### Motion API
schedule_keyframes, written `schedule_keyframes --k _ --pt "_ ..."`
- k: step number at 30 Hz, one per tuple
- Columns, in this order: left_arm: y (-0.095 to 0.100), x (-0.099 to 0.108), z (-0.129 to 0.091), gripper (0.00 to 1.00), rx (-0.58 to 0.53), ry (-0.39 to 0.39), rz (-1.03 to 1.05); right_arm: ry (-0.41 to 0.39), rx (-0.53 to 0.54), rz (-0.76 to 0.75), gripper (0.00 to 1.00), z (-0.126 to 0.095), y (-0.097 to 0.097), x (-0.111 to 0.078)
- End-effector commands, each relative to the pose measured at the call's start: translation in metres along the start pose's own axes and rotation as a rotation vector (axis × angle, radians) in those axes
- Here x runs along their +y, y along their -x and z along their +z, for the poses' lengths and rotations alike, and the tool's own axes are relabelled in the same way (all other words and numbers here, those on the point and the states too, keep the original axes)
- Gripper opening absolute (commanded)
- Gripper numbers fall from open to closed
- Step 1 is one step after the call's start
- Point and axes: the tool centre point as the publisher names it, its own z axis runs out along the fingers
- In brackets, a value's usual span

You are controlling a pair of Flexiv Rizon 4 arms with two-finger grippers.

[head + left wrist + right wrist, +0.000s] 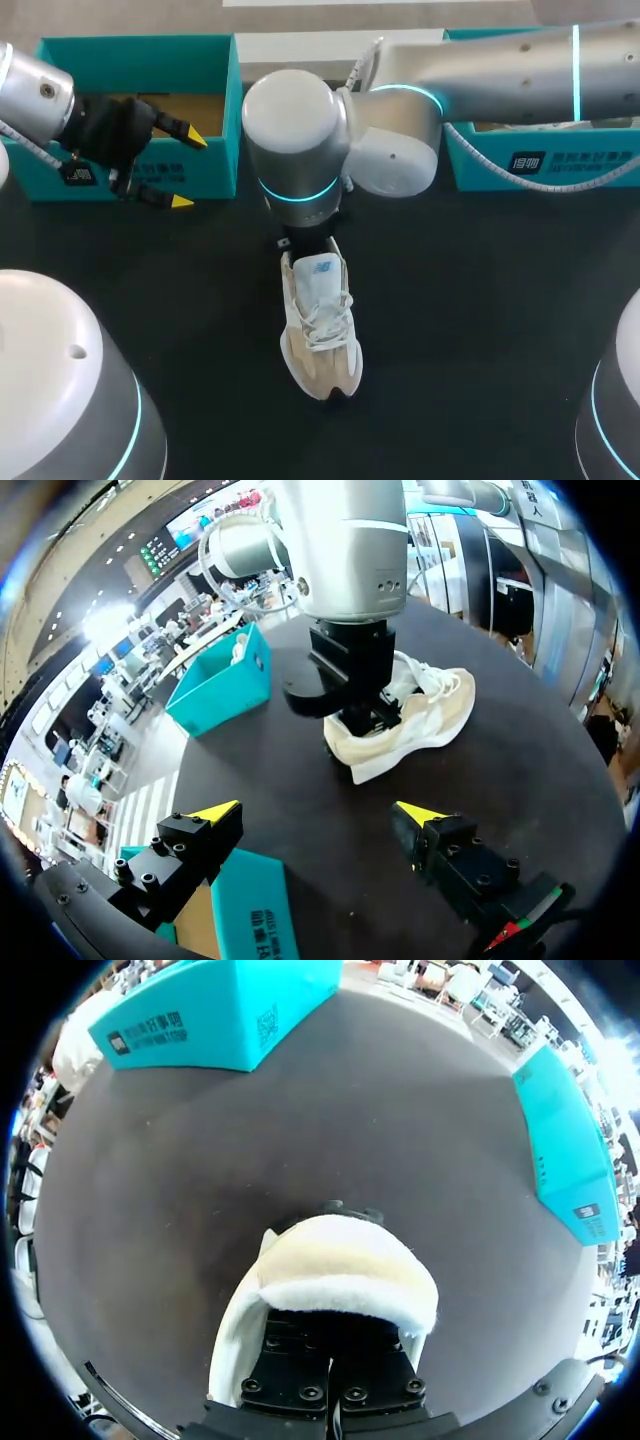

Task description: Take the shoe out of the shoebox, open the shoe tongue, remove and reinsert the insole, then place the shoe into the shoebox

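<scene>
A cream and white shoe (pixel 320 330) lies on the black table (pixel 480 330), toe toward the front edge, laces up. My right arm comes in from the right, and its gripper (pixel 303 243) stands straight down over the heel. In the right wrist view the shut fingers (pixel 330 1370) go down into the shoe's opening behind the padded heel collar (pixel 345 1270); their tips are hidden inside. What they touch is not visible. My left gripper (pixel 188 170) hangs open and empty at the front wall of the left shoebox (pixel 135 50), well away from the shoe (pixel 425 715).
A second teal shoebox (pixel 540 165) stands at the back right under my right arm. A teal box wall (pixel 245 910) lies close beneath my left gripper (pixel 318 813). Black tabletop runs around the shoe on both sides and in front.
</scene>
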Motion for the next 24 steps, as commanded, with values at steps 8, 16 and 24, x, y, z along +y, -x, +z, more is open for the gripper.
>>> schedule_keyframes --k 8,16,24 --pt "-0.001 0.000 -0.001 1.00 0.002 0.003 0.000 -0.006 -0.015 0.015 0.00 -0.004 0.001 -0.003" --pt "-0.001 0.000 -0.001 1.00 0.002 0.003 0.000 -0.044 0.007 0.049 0.00 -0.015 0.004 -0.020" --pt "-0.001 0.000 -0.001 1.00 0.002 0.003 0.000 -0.096 0.065 0.058 0.00 -0.003 -0.001 -0.030"
